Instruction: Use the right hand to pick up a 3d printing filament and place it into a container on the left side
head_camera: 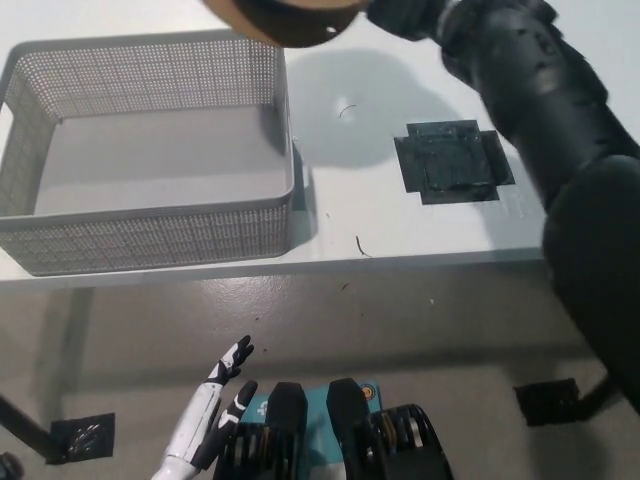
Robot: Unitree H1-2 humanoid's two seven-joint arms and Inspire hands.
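A brown cardboard filament spool (pixel 285 22) hangs at the picture's top edge, above the far right corner of the grey mesh basket (pixel 150 225); only its lower part shows. My black right hand (pixel 405 15) is shut on it at the top edge, with the black arm stretching down the right side. The basket stands on the left of the white table and holds nothing. My white left hand (pixel 215 400) rests low at the bottom left, below the table, with its fingers apart.
A black tape cross (pixel 452 162) marks the white table (pixel 430 235) to the right of the basket. Two short dark strands lie on the table near the basket's right side. The table's front edge runs across the middle, with grey floor below.
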